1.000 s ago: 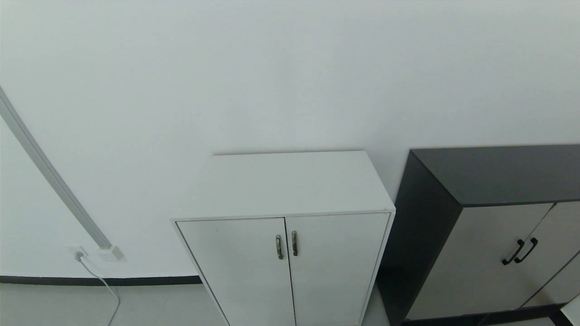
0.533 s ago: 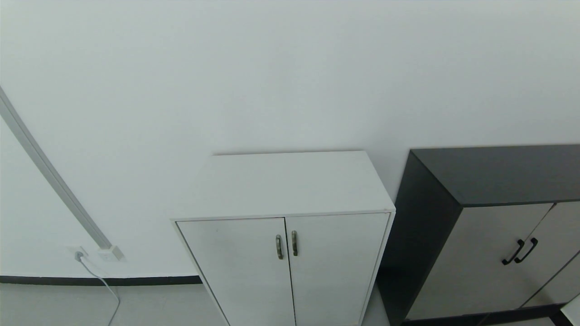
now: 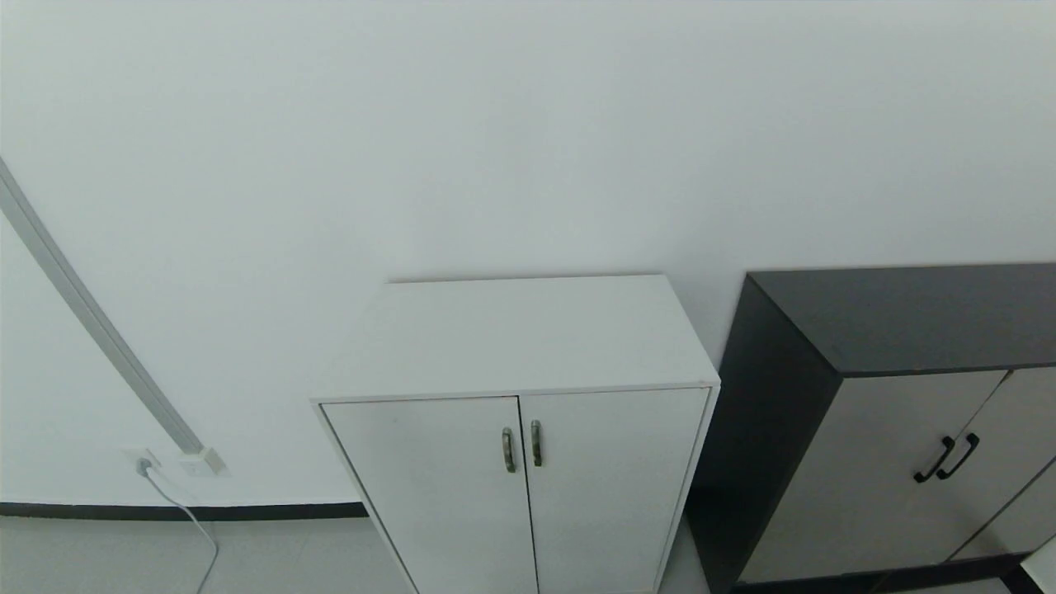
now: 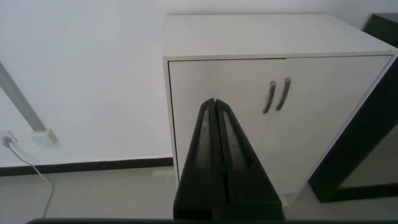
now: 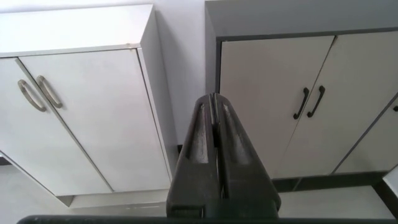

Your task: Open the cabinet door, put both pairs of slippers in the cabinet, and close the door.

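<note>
Head view: the white two-door wooden cabinet stands against the wall, doors closed, its grey metal handles just beside each other. Left gripper and right gripper are pinched together, empty. Handles that close could both get hooked, and the black-framed cabinet alongside invites a mix-up.

Shut doors of the white two-door cabinet bar me; its curved metal handles stand unobstructed; a black-sided cabinet crowds its right.

The white cabinet stood upright against the wall, left door and right door both shut flush, their slim metal handles vertical, side by side along the centre seam near the top.
</note>
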